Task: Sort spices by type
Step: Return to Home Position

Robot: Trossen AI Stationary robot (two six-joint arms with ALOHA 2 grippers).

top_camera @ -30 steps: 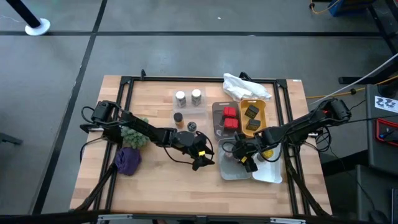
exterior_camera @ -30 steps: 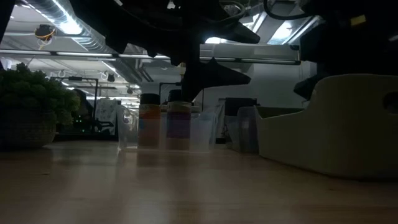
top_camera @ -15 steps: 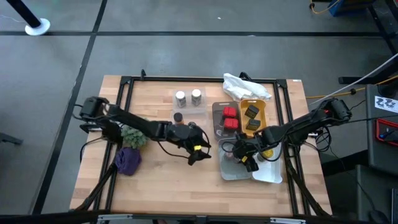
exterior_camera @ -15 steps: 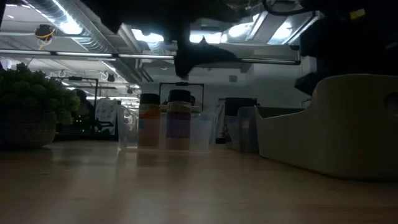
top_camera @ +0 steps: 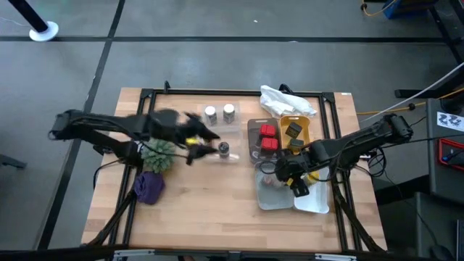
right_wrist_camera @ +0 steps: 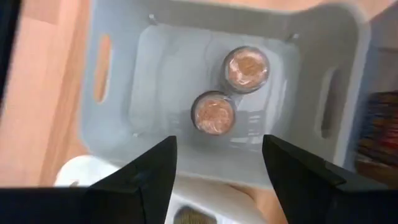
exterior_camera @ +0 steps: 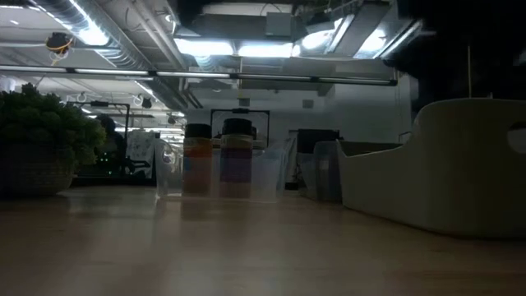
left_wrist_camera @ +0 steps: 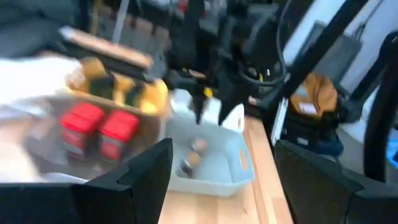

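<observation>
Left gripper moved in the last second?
Yes. High view: left gripper has pulled away from the gray plastic bin, back toward the green plant.

Two jars point(right_wrist_camera: 213, 114) stand side by side in a bin point(right_wrist_camera: 115, 134) on the table's point(top_camera: 210, 214) right. Behind the bin, tins point(top_camera: 269, 137) sit in a tray point(top_camera: 251, 135), with a bag point(top_camera: 286, 100) behind that. On the left, a plant point(top_camera: 158, 154) stands behind a cloth point(top_camera: 148, 187).

Purple cloth point(top_camera: 148, 187) beside green plant point(top_camera: 158, 154)
</observation>
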